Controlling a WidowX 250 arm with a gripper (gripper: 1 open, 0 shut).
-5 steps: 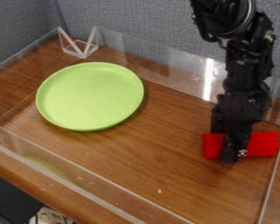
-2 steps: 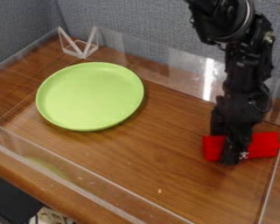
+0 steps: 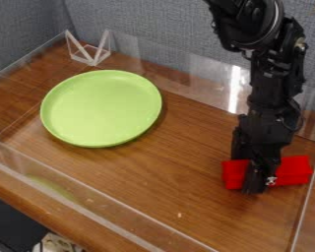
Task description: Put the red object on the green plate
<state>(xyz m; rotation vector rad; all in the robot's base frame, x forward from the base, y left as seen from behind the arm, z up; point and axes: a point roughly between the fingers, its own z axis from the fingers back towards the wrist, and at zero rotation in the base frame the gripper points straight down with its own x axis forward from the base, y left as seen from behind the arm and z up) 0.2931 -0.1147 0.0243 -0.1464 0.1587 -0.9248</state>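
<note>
gripper straddling the red block near the far-right corner, plate far off to the left.

camera view: your gripper points almost straight down over the middle of the red object, whose long axis runs left to right across the wooden table; red shows on both sides of the fingers, so the jaws look set around its middle, partly spread, though you cannot tell whether they press it yet. the block lies near the table's far-right corner. the green plate sits well apart, up and to the left, bare. between them is only open wood. mind the clear wall ringing the table and the white corner bracket behind the plate, both off the direct path.
</note>
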